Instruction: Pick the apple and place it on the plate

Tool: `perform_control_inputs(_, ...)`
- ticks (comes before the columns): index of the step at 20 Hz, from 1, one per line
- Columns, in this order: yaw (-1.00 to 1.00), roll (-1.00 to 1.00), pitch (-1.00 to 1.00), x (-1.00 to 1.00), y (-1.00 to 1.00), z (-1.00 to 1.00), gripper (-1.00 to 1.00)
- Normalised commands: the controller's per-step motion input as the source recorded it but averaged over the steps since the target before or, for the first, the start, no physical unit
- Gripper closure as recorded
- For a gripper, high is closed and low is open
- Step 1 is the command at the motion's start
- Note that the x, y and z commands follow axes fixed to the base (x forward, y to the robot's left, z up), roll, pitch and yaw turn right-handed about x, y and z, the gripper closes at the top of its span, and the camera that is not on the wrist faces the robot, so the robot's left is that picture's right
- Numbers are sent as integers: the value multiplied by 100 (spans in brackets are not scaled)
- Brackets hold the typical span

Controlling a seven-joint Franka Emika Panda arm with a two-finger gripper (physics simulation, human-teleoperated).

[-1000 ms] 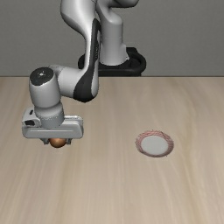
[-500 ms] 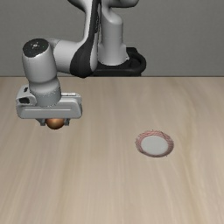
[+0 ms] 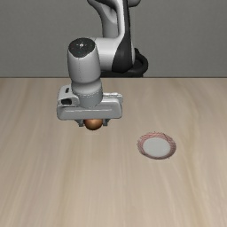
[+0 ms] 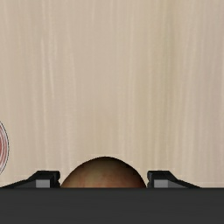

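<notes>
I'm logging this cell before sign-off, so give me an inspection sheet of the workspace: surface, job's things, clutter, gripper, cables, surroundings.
Surface: pale wooden table, flat, no marks seen.
Job's things: apple between the fingers, apart from the plate and to the exterior view's left of it; the plate holds nothing.
Clutter: nothing seen.
Grippers: gripper shut on the apple, pointing down at the table.
Cables: nothing seen.
Surroundings: grey wall behind the table.

My glossy silver-grey rounded-link arm (image 3: 84, 66) has black joint bands, a black base (image 3: 139, 64) and a boxy grey gripper (image 3: 91, 121).
</notes>
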Motion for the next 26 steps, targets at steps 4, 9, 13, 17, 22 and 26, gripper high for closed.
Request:
perform_control_inputs(4,0,0,0,0,100,0,100)
perform_control_inputs(9,0,0,0,0,100,0,100)
perform_control_inputs(13,0,0,0,0,100,0,100)
perform_control_inputs(17,0,0,0,25,75,0,100)
perform_control_inputs(22,0,0,0,0,-20,0,-100)
perform_control_inputs(26,0,0,0,0,0,0,-100)
